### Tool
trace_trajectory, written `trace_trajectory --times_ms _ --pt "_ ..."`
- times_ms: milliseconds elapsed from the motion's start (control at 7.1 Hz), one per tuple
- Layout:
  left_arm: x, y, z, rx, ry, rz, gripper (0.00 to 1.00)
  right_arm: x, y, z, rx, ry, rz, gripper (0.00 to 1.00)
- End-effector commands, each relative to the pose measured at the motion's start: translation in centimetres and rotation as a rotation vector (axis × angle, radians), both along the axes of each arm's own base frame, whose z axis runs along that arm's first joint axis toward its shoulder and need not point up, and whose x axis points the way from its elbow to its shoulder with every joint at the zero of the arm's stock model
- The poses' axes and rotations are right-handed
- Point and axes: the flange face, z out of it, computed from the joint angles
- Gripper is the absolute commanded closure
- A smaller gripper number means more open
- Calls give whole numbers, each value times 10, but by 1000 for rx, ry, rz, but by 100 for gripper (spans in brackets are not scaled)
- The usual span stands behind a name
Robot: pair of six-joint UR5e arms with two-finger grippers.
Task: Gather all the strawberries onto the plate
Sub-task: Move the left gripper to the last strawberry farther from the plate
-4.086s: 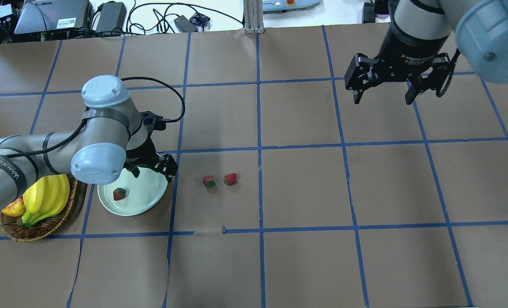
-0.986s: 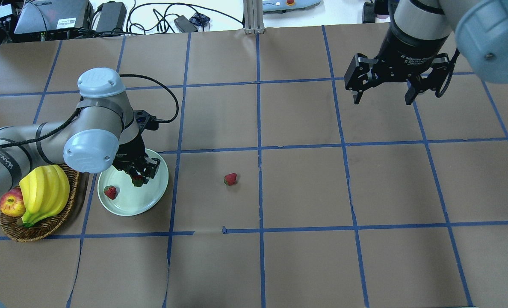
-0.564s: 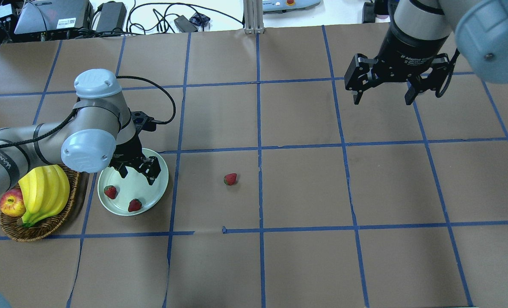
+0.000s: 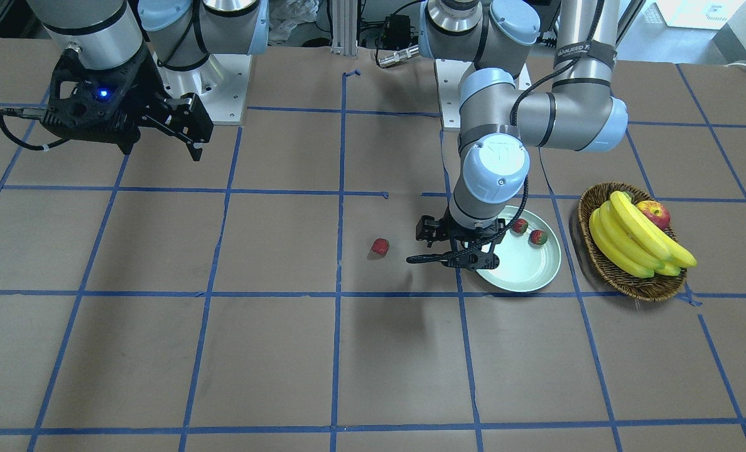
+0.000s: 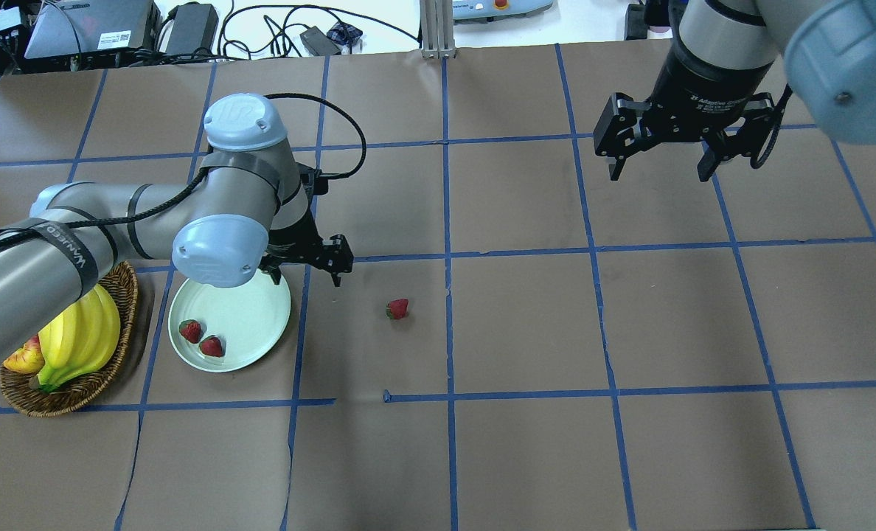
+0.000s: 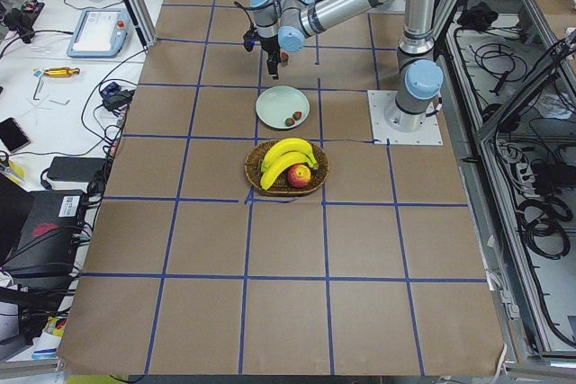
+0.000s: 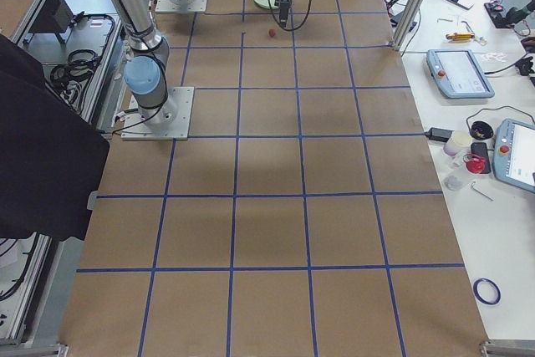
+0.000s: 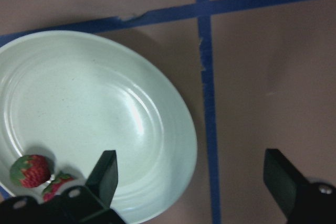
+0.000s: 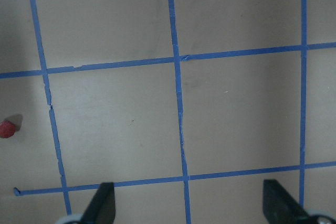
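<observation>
The pale mint plate (image 5: 250, 313) lies at the left of the table and holds two strawberries (image 5: 190, 330) (image 5: 211, 346) side by side. They also show in the left wrist view (image 8: 30, 170). A third strawberry (image 5: 397, 308) lies on the brown paper to the plate's right, but to its left in the front view (image 4: 380, 246). My left gripper (image 5: 305, 274) is open and empty, above the plate's right rim (image 8: 178, 129), between the plate and the loose strawberry. My right gripper (image 5: 659, 175) is open and empty, high over the far right.
A brown wicker basket (image 5: 69, 394) with bananas (image 5: 77, 339) and a red apple (image 5: 25, 359) stands just left of the plate. Blue tape lines grid the brown paper. Cables and devices lie beyond the far edge.
My left gripper let go of a strawberry over the plate, and it now rests beside the first one. The gripper has since moved right past the plate's rim. The right arm has not moved.
</observation>
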Motion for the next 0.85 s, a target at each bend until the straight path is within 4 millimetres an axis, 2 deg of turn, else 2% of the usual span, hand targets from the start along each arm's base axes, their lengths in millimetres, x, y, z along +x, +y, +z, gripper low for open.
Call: trace_trajectory --times_ms 0,423,564,704 --pt "-64 8 -7 -73 53 91 2 0 0 0 1 0 0 0" --pt "-101 14 -44 -85 40 131 8 0 0 0 1 0 -2 0" --pt "-107 21 -52 -71 23 122 10 0 0 0 1 0 -2 0" --pt "-105 26 -63 -50 16 144 17 0 0 0 1 0 -2 0"
